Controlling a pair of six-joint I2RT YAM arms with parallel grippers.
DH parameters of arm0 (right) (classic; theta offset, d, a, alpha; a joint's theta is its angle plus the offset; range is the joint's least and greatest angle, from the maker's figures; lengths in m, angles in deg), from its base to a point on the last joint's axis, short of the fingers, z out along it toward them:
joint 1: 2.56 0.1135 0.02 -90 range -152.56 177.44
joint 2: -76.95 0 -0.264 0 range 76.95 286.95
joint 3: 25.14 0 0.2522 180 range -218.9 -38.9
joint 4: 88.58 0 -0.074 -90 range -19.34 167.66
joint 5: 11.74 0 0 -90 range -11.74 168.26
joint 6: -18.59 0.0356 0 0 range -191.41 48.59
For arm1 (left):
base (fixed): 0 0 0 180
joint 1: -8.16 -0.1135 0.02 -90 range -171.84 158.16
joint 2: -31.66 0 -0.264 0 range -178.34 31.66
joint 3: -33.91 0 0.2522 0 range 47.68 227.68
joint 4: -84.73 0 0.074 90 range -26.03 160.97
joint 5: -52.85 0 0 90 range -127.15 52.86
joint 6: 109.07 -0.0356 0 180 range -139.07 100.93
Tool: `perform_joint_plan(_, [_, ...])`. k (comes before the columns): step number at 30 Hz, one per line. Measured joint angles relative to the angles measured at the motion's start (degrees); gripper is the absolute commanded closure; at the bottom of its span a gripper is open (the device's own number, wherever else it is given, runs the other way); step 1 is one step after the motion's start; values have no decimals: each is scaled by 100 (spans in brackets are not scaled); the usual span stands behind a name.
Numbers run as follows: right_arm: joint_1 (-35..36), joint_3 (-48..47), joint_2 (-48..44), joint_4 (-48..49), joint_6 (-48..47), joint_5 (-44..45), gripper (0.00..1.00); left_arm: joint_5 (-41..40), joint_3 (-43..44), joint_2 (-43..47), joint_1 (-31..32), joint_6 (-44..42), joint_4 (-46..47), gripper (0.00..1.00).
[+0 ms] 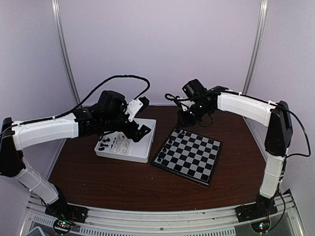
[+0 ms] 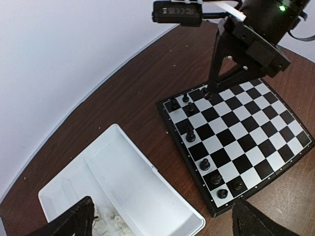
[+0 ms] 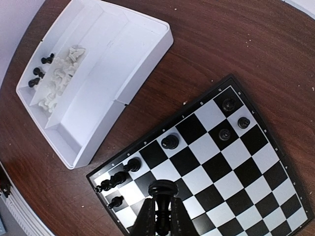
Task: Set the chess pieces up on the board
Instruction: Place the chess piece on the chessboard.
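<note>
Gripping a black piece (image 3: 163, 192) in clenched right jaws over the board's (image 3: 236, 187) far-left corner, with left jaws released. Might topple neighbouring chessmen (image 3: 124, 173) if lowered off-centre or tilted.

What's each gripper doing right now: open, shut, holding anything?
Left gripper: open, empty, over the white tray.
Right gripper: shut on a black chess piece, over the board.

From above, the board (image 1: 197, 160) lay bare from centre to 3 and 6 o'clock. Black chess pieces (image 1: 170, 142) lined its 9 o'clock edge; the right gripper (image 3: 163, 216), clamping a black chessman (image 3: 163, 189), blocked the 11 o'clock corner.
</note>
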State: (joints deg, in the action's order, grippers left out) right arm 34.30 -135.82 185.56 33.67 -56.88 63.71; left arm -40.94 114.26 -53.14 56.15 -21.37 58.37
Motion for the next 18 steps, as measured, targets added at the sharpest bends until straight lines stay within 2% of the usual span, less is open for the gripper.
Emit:
perform_joint_plan(10, [0,-1075,973,-424,-240,315,96,-573,79,61,-391,1047,-708,2])
perform_joint_plan(18, [0,-1558,1537,-590,-262,337,96,-638,136,166,-732,1580,-914,2])
